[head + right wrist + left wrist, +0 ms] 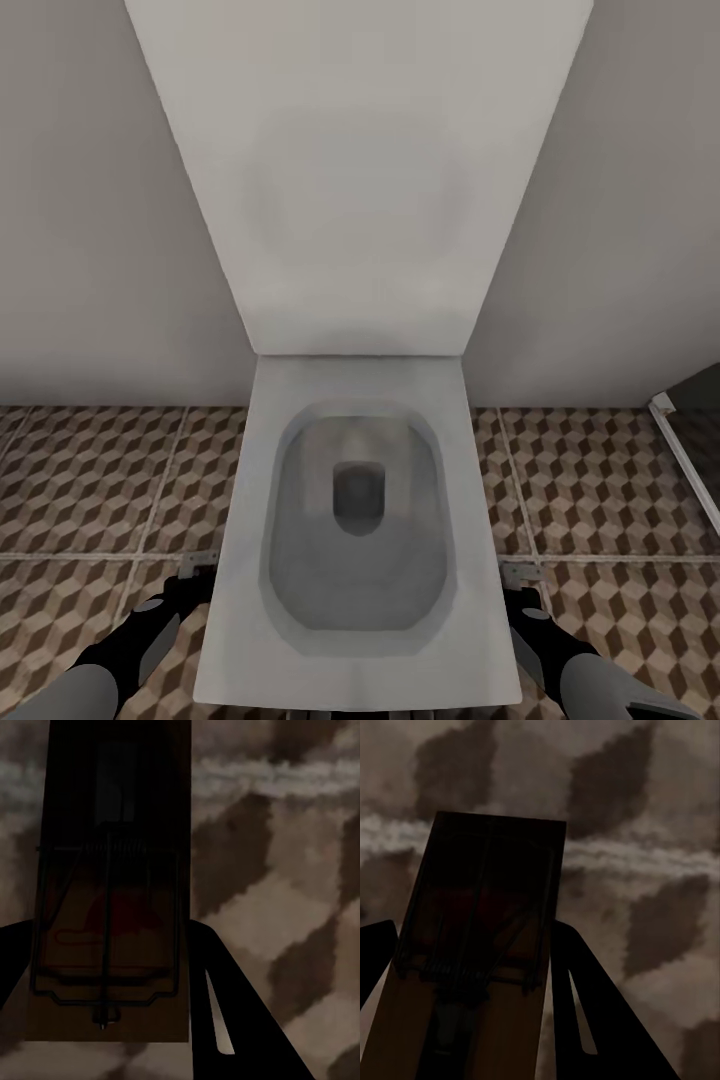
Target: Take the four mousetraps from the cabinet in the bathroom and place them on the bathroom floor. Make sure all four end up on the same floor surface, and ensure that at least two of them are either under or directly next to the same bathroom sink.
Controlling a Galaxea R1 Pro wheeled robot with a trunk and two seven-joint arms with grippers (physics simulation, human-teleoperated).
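Note:
Each gripper holds one mousetrap low over the bathroom floor [90, 480]. My left gripper [188, 582] is shut on a mousetrap [199, 561] just left of the toilet. In the left wrist view that brown wooden trap [480, 945] sits between the dark fingers [607, 1020], close above the cube-patterned tiles. My right gripper [524, 598] is shut on another mousetrap [520, 572] just right of the toilet. The right wrist view shows its wire spring and red mark [112, 907] between the fingers [240, 1020]. The cabinet and the sink are out of view.
A white toilet [360, 520] with its lid raised against the pale wall [90, 200] stands straight ahead between my arms. Tiled floor runs along both sides of it. A white-framed dark panel [690, 450] stands at the right edge.

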